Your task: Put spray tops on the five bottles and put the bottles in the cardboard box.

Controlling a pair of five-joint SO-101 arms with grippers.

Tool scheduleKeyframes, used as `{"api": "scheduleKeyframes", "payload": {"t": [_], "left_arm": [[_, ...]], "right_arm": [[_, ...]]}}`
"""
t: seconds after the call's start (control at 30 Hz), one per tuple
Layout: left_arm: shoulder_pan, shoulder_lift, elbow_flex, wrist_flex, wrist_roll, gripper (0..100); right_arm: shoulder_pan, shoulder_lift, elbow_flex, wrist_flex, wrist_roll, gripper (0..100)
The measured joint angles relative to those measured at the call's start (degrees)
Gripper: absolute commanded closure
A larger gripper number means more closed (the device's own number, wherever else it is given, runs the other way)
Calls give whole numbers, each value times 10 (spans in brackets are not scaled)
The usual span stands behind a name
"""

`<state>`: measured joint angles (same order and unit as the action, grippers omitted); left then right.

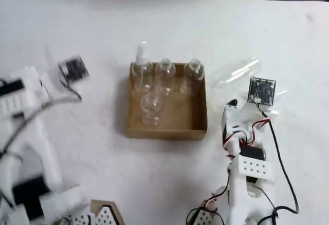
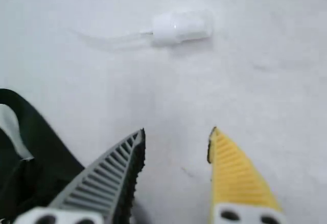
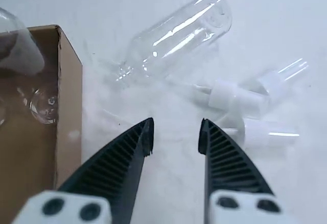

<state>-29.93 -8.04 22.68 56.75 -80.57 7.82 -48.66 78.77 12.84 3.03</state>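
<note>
While four bottles (image 1: 164, 76) are standing in the cardboard box (image 1: 167, 131), fifth bottle (image 3: 173, 35) lying beside it w/ spray tops (image 3: 237, 98), right pincer (image 3: 175, 132) hovering spread nr them, left pincer (image 2: 176, 142) gaping nr another spray top (image 2: 181, 27).

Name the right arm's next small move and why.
Probably ease the right gripper forward and close on the bottle. It lies on its side outside the box, uncapped, just ahead of the open jaws, with loose spray tops beside it.
</note>
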Motion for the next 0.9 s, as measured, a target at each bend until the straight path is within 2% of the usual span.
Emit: {"api": "scheduleKeyframes", "payload": {"t": [0.13,0.3,0.37,0.43,0.5,0.57,0.9], "left_arm": [[0,170,-202,104,89,812],[0,338,-415,136,204,810],[4,391,-461,171,170,810],[12,425,-491,226,93,808],[26,436,-519,284,32,775],[39,439,-547,313,9,727],[83,462,-566,289,-63,710]], "right_arm": [[-3,0,0,-14,3,872],[-7,0,0,-15,4,870],[-7,0,0,-15,4,869],[-7,0,0,-15,4,869],[-8,0,0,-15,4,868],[-8,0,0,-15,4,868],[-8,0,0,-15,4,868]]}}
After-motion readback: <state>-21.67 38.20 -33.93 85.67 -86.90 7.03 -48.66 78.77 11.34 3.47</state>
